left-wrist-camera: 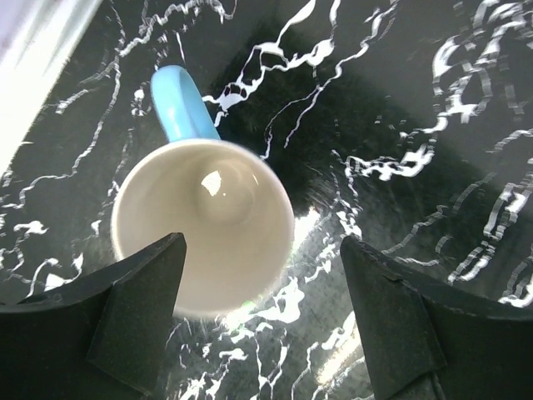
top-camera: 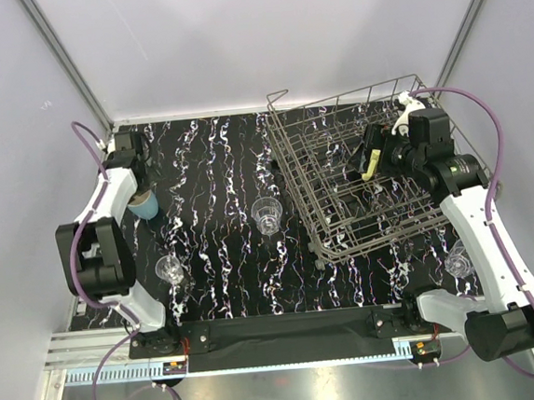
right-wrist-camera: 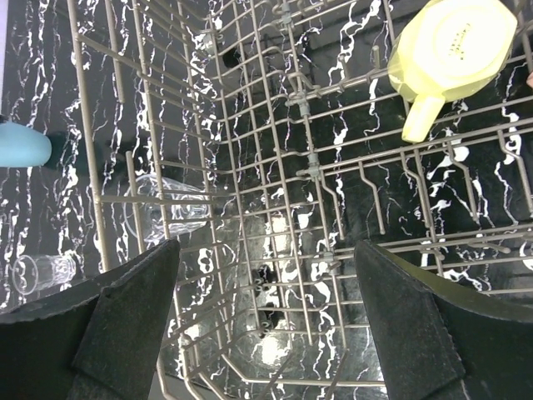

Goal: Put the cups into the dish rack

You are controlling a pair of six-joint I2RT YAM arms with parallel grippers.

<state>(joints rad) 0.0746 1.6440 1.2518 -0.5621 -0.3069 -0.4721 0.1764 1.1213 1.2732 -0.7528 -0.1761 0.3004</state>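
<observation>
Hovering the left gripper (left-wrist-camera: 262, 250) straight above the light blue mug (left-wrist-camera: 204, 225) at the far-left part of the table (left-wrist-camera: 400, 100), spread wide and gripping nothing. Overlapping the rim with one finger (left-wrist-camera: 137, 308) and setting the other off to the side, probably straddling the wall away from the handle for a rim pinch.

Showing that mug upright, mouth up, glossy white inside, sky-blue handle pointing away from the fingers. Likely lifting cleanly, yet needing a flip before racking.

Hanging the right gripper (right-wrist-camera: 266, 258) wide open and empty over the dish rack (right-wrist-camera: 304, 100), seemingly waiting clear above the tines.

Noting a pale yellow mug (right-wrist-camera: 454, 50) already inside that grey wire rack, base up for draining, handle lying along the wires.

Leaving three clear glasses on the table outside the rack: one (top-camera: 267, 216) mid-table just left of it, one (top-camera: 170, 269) toward the near left, one (top-camera: 457, 260) at the near right.
</observation>
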